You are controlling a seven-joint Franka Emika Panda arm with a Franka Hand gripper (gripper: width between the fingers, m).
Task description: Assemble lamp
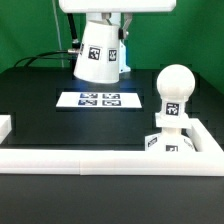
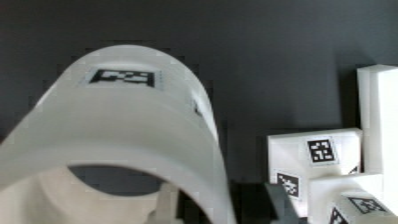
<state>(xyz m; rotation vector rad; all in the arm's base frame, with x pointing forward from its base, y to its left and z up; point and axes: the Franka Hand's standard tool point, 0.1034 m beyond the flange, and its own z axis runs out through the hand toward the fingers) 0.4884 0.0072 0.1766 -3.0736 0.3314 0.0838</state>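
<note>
The white truncated-cone lamp shade (image 1: 98, 52) with black-and-white tags hangs under my gripper (image 1: 104, 20) at the back middle, above the black table. It fills the left half of the wrist view (image 2: 134, 120), where my fingers show at the bottom, on either side of its wall. The gripper looks shut on the shade. The ball-shaped bulb (image 1: 175, 88) stands upright on the flat square base (image 1: 168, 142) at the exterior view's right, against the white frame's corner. The tagged base also shows in the wrist view (image 2: 320, 152), beside the shade and apart from it.
The marker board (image 1: 98, 99) lies flat on the table below and in front of the shade. A white frame wall (image 1: 90, 158) runs along the front and turns up the right side (image 1: 208, 135). Cables lie at the back left (image 1: 40, 58).
</note>
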